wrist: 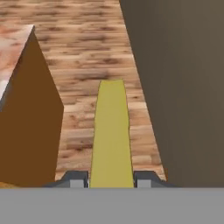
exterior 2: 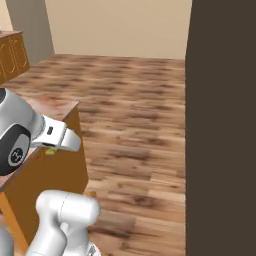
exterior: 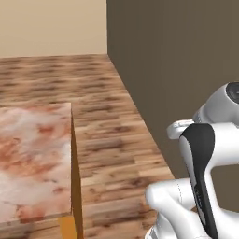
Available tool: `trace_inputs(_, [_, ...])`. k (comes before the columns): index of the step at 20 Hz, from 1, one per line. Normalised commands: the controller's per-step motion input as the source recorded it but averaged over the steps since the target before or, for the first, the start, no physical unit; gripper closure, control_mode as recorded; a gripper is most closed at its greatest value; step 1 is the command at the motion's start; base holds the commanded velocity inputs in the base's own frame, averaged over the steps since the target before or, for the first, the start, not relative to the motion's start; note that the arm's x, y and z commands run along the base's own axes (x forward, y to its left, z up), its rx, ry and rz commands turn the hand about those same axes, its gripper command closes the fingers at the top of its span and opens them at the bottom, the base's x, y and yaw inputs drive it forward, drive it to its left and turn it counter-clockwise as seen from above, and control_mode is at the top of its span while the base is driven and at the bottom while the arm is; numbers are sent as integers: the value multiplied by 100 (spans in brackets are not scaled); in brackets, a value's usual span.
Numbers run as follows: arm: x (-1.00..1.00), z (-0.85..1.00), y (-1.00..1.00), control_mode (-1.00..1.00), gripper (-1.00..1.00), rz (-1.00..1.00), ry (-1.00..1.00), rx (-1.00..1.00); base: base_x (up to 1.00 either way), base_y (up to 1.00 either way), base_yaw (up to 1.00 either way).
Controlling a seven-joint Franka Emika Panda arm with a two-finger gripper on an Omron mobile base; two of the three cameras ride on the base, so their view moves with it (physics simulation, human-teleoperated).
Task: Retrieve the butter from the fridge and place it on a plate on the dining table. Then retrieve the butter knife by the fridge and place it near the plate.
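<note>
The butter (wrist: 111,131) is a pale-yellow stick that juts straight out from between my two fingertips (wrist: 76,179) in the hand view. My gripper (wrist: 111,180) is shut on its near end. Wooden floor lies under the stick, in the gap between a marbled counter and a dark wall. In the right base view a small yellow bit of the butter (exterior 2: 50,151) shows under the white hand, at the counter's edge. The fridge, plate, dining table and butter knife are out of view.
A reddish-white marbled counter (exterior: 32,158) with orange-brown sides (exterior 2: 55,175) stands on the left. A tall dark wall panel (exterior 2: 220,125) rises on the right. Open wooden floor (exterior: 112,116) runs between them toward a beige wall. Orange cabinets (exterior 2: 12,57) stand far left.
</note>
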Motion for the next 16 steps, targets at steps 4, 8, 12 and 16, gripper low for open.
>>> trace_inputs(4, [0,0,0,100,100,0,0,0,100,-98,-1])
trace_inputs(8, [0,0,0,100,100,0,0,0,100,-71,-1])
trace_inputs(12, [0,0,0,100,100,0,0,0,100,-37,0])
trace_inputs(16, [0,0,0,100,100,0,0,0,100,-4,0])
